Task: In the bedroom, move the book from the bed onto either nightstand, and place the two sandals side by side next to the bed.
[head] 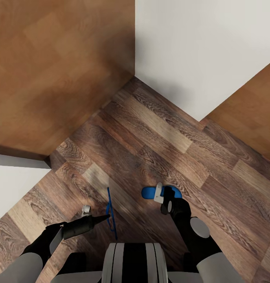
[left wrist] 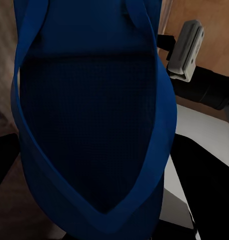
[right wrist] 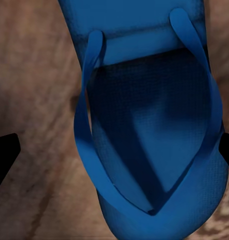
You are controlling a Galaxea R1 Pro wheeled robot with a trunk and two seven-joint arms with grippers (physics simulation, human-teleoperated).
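Over grainy wood planks (head: 158, 133), each tool (head: 96, 217) (head: 163, 198) with its fingers on either side of one flat, thin-strapped blue sandal (head: 110, 212) (head: 149, 192).

Your left tool (head: 96, 221) meets the edge-on sandal (head: 111, 212) in the head view, but that sandal shows there only as a thin blue line, so you cannot tell whether the fingers are closed on it; in the left wrist view its sole runs off the frame at both ends. Your right tool (head: 163, 200) covers the middle of the other sandal (head: 149, 192), leaving only its two ends visible. In the right wrist view that sandal is cropped at both ends, and only dark finger corners show at the frame's sides.
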